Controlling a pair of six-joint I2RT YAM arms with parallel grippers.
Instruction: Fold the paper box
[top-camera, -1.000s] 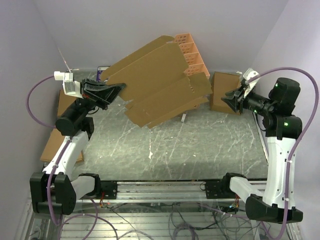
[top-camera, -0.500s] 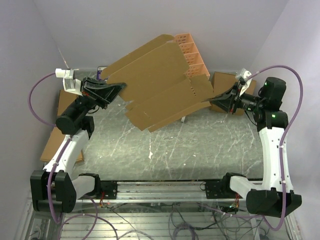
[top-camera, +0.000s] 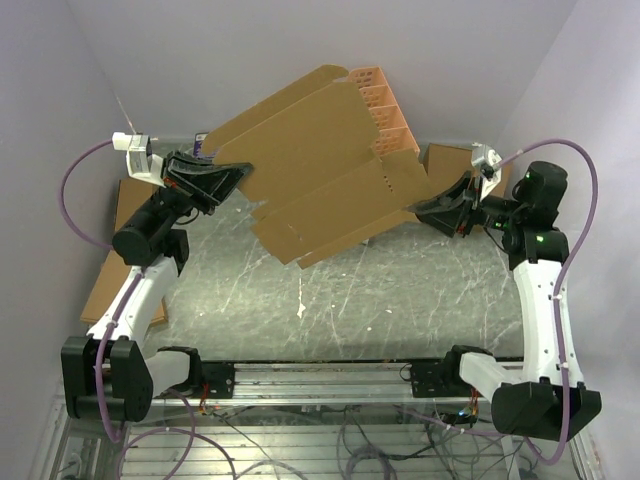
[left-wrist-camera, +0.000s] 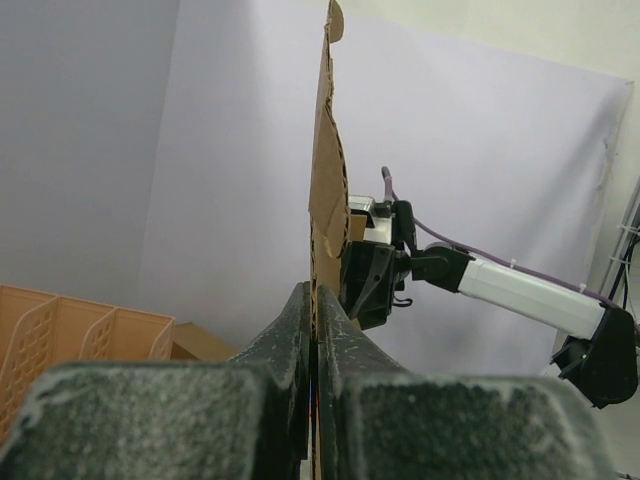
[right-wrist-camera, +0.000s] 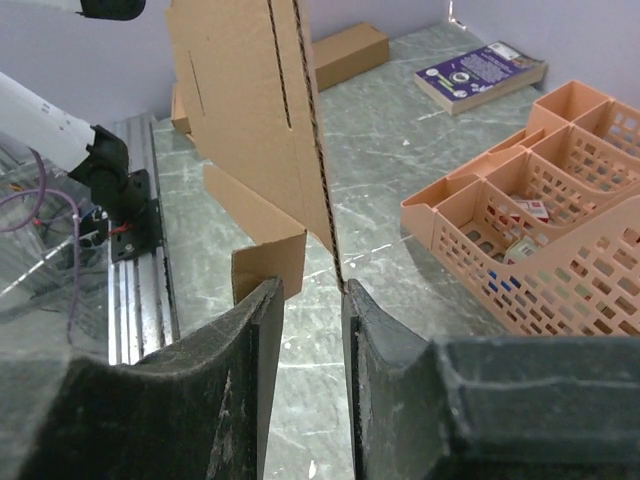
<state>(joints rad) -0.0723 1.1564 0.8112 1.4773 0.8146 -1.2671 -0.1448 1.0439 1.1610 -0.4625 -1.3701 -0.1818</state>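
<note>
The paper box (top-camera: 320, 165), a flat sheet, is held tilted in the air above the table (top-camera: 400, 290), its left edge clamped in the closed left gripper (top-camera: 238, 178). The right gripper (top-camera: 420, 205), fingers narrowly parted, is set at the sheet's right corner; contact cannot be told. The orange rack (top-camera: 385, 100) is partly hidden behind the sheet.

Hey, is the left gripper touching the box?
Touching. The left wrist view shows the box edge-on, with its sheet pinched in the shut left gripper and no gap on either side.
</note>
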